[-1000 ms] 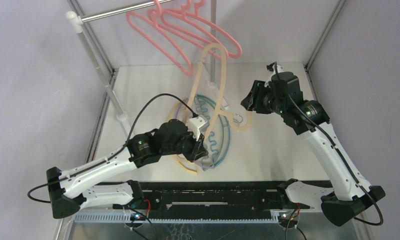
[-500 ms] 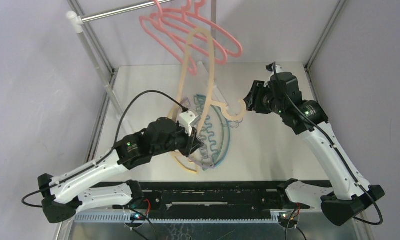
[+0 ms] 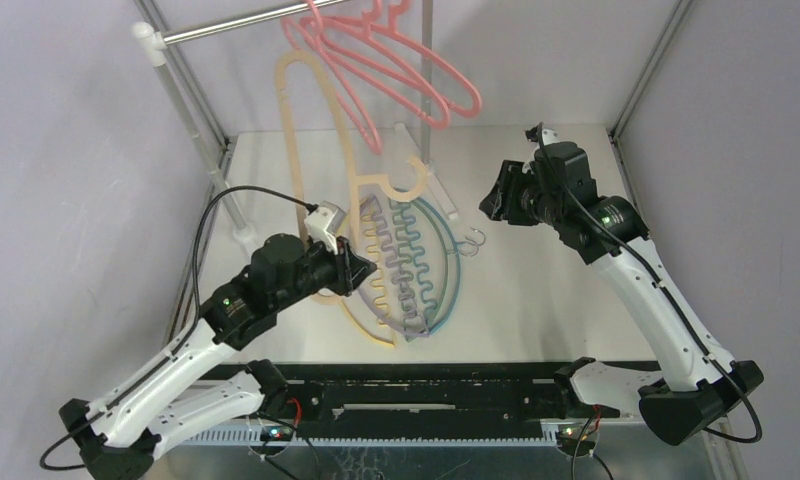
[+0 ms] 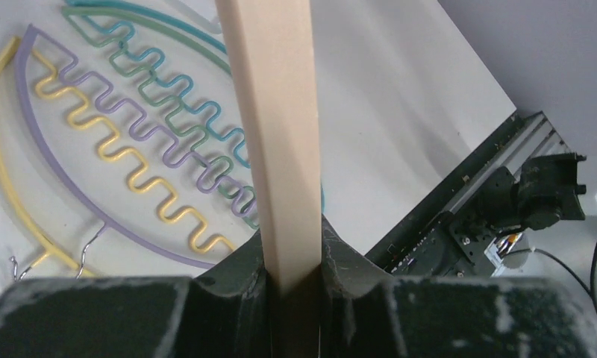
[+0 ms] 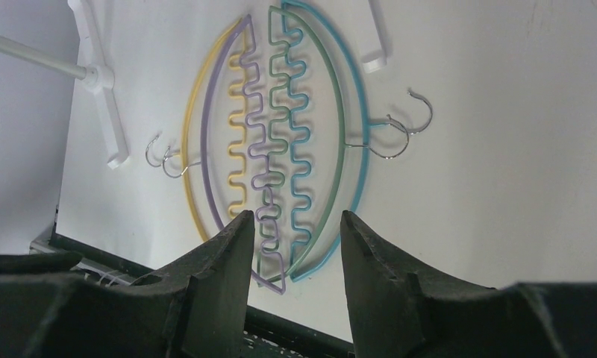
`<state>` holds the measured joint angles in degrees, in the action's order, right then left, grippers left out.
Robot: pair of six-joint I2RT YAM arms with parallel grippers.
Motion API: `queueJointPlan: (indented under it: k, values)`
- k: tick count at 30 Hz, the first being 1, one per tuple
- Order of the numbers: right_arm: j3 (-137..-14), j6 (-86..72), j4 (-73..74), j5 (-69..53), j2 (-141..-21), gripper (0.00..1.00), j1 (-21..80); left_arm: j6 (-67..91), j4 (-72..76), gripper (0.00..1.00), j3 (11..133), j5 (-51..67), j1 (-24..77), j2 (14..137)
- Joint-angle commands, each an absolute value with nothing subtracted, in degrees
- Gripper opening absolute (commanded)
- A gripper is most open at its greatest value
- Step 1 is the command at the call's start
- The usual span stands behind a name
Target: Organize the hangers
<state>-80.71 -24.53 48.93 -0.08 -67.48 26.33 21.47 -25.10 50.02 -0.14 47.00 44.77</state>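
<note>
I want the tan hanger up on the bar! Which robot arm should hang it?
Left, probably: the left gripper is shut on the tan hanger, raised near the rail. The right gripper is open and empty.

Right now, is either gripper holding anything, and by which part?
The left gripper is shut on the tan hanger, clamping one flat arm of it, away from the hook. The right gripper is open and holds nothing.
</note>
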Motion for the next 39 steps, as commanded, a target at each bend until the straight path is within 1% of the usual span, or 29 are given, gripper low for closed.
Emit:
queueJointPlan:
  k: [1,10,18,22,28,33,39]
  values:
    - [-81.9,-23.4,45.6,0.0,-67.0,0.53,26.2,24.8,-19.1,0.00,46.8,7.7,40.6,42.6]
    - [-83.2,-22.2,47.0,3.0,-65.4,0.53,26.0,26.1,-12.8,0.00,46.8,19.4,25.4,45.0]
    - [-82.6,-22.2,47.4,3.7,-64.3,0.54,25.6,28.8,-3.7,0.00,50.8,32.6,16.4,52.0]
    - [-81.9,-22.4,47.1,3.5,-64.2,0.54,25.4,33.0,3.8,0.00,51.2,38.8,14.0,54.4]
    - [-81.7,-22.4,46.8,3.1,-64.8,0.54,25.2,33.6,7.3,0.00,51.9,46.1,13.8,58.1]
    - [-82.1,-22.7,46.4,2.3,-65.6,0.54,25.1,41.0,17.3,0.00,50.3,49.6,11.9,59.7]
    - [-83.6,-22.5,46.6,2.3,-66.6,0.54,25.1,45.7,23.2,0.00,50.9,52.5,8.3,61.7]
